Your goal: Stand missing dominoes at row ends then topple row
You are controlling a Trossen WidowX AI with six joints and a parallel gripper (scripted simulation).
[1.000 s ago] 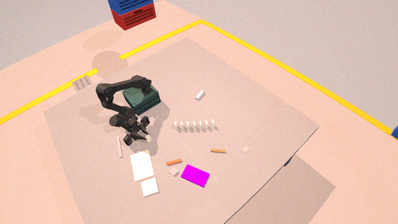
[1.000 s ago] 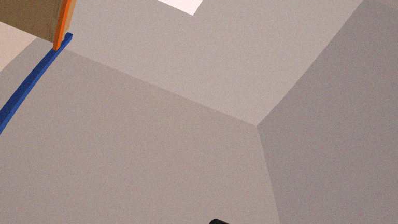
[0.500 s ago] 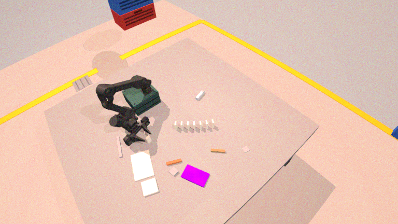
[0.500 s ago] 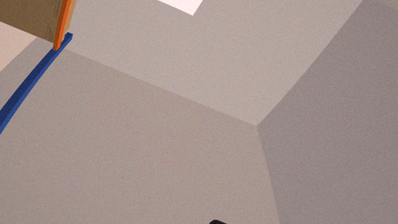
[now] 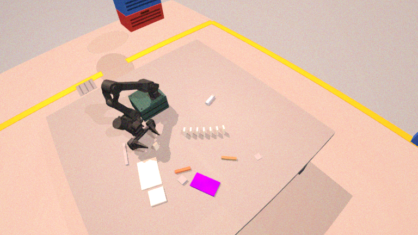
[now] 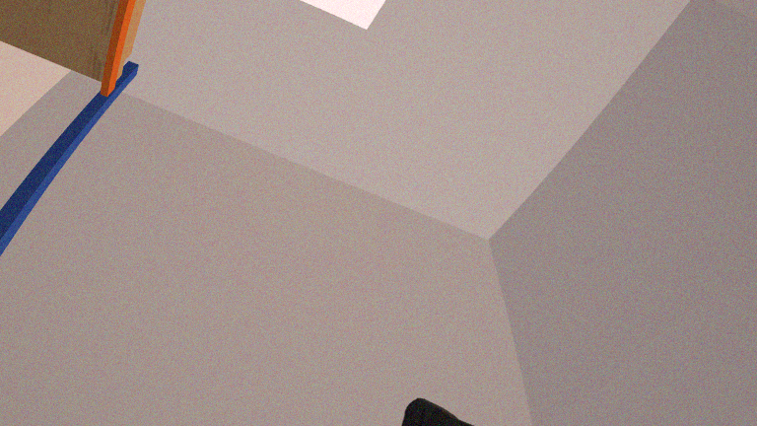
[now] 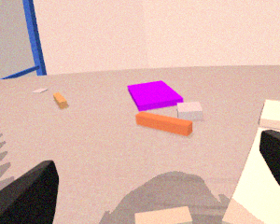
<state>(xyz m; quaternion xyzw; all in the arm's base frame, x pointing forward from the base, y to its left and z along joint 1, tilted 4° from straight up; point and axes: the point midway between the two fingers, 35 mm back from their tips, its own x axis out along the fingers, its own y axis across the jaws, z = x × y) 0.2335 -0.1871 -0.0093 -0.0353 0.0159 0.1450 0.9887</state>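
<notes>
Several cream dominoes [image 5: 203,129] stand in an evenly spaced row right of the arm in the top view; their shadows show at the left edge of the wrist view. One separate cream domino [image 5: 155,146] [image 7: 163,217] is left of the row, near the fingertips, and appears upright. In the wrist view only its upper end shows, low between the fingers. My gripper [image 5: 153,141] [image 7: 161,156] is open wide and holds nothing. A white block [image 5: 210,100] lies behind the row. A small pale piece [image 5: 143,124] is partly hidden by the gripper.
Orange bars [image 5: 182,169] [image 7: 163,123] [image 5: 228,158] [image 7: 60,100], a magenta slab [image 5: 205,184] [image 7: 154,94] and a pale block [image 5: 182,179] [image 7: 189,111] lie in front. White slabs [image 5: 149,173] [image 5: 157,196] and a pale stick [image 5: 125,154] are near the gripper. A green box [image 5: 149,104] is under the arm.
</notes>
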